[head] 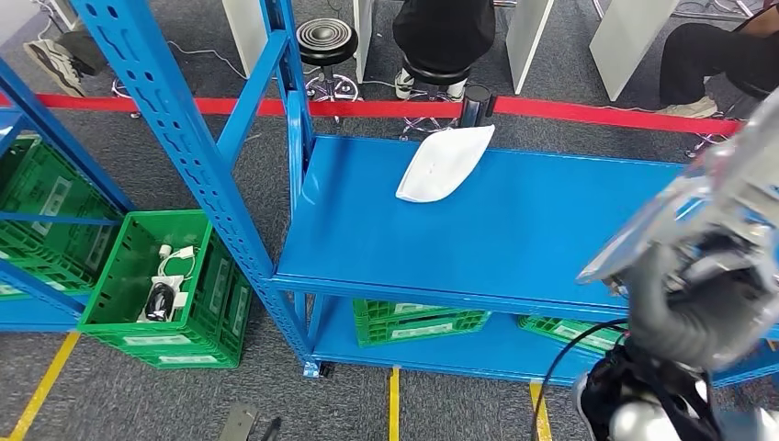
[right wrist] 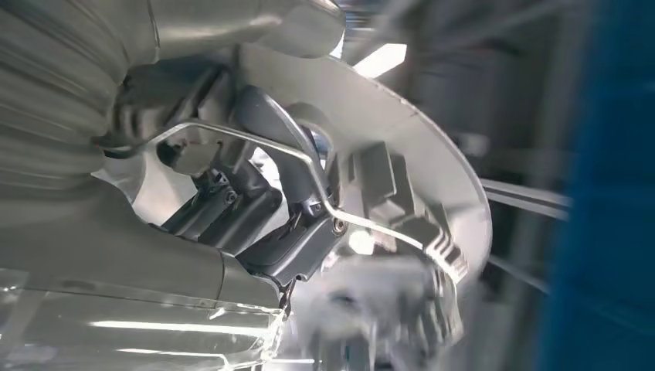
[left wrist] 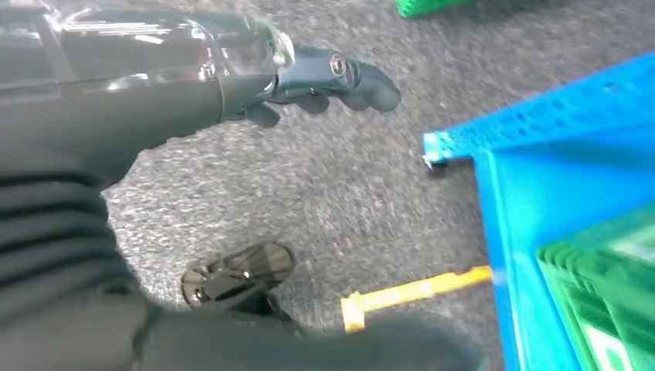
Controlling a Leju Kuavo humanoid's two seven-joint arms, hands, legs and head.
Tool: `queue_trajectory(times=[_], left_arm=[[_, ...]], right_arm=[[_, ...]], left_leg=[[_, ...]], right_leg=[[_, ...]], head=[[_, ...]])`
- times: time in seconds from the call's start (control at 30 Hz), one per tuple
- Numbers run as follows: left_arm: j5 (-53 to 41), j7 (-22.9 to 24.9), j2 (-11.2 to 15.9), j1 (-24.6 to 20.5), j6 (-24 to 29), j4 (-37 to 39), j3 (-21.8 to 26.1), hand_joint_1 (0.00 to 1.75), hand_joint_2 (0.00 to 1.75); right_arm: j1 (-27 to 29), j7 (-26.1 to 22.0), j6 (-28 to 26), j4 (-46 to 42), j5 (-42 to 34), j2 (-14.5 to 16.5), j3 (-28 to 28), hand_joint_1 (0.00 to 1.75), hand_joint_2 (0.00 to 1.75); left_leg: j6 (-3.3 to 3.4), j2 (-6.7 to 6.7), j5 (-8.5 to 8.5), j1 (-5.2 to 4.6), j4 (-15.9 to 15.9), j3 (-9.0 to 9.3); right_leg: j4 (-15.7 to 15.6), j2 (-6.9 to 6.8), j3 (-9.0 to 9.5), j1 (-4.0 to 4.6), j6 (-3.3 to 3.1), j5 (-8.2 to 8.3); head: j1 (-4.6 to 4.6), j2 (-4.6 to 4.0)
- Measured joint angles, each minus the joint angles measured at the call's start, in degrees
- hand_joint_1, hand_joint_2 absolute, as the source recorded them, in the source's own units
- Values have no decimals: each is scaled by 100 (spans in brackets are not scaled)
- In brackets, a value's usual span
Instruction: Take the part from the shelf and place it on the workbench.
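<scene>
Right robot hand (right wrist: pixel 309 209) grips a pale moulded part (right wrist: pixel 432 193) (blurred); left robot hand (left wrist: pixel 324 81), fingers spread, hangs over floor beside the blue shelf (left wrist: pixel 541 147).

Green crate (head: pixel 170 294) on floor holding cables, perhaps charger; red barrier strip (head: pixel 588 108) behind; black stool (head: pixel 326 41).

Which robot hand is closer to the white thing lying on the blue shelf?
The right one, probably. The right hand is raised at the shelf's near right corner, holding a white part. The left hand hangs low over the grey floor, away from the white piece.
</scene>
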Motion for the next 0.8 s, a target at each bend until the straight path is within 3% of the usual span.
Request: queue_trajectory(times=[0.3,0.8], left_arm=[[-51,-10,-42,-34,-3,-1,27,0,175],[-211,-24,-185,-34,-126,-1,27,0,175]], right_arm=[[105,-122,5,-958,-112,333,140,175,175],[218,-155,9,-1049,-409,441,293,154,175]], left_leg=[[-4,19,-3,-6,0,6],[-5,22,-4,-5,1,9]], right_leg=[[-2,12,-7,-6,0,1],[-1,20,-1,-5,0,0]], head=[[10,0],[9,0]])
